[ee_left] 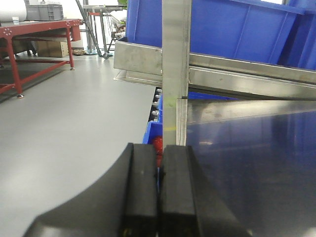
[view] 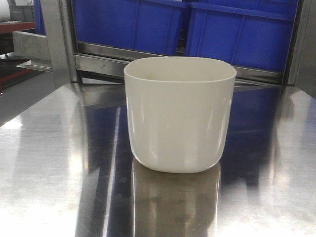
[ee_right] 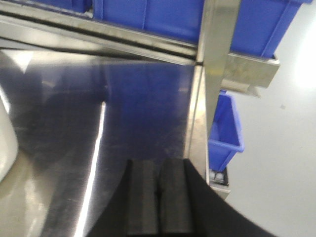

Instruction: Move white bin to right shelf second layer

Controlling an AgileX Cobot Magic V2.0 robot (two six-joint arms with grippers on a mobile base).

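The white bin [view: 177, 118] stands upright and empty on the steel tabletop [view: 49, 163], in the middle of the front view. Neither gripper shows in that view. In the right wrist view only a sliver of the bin [ee_right: 6, 143] shows at the left edge, well left of my right gripper [ee_right: 158, 165], which is shut and empty near the table's right edge. My left gripper [ee_left: 159, 153] is shut on nothing at the table's left edge. I cannot tell whether the steel-fronted rack level [view: 103, 64] behind the table is the right shelf second layer.
Large blue crates [view: 128, 24] [view: 242, 34] sit on that rack level. Steel uprights [ee_left: 176, 49] [ee_right: 217, 49] rise at the table's back corners. A small blue bin [ee_right: 227, 128] hangs below the right edge. A red-framed table [ee_left: 39, 27] stands across the grey floor.
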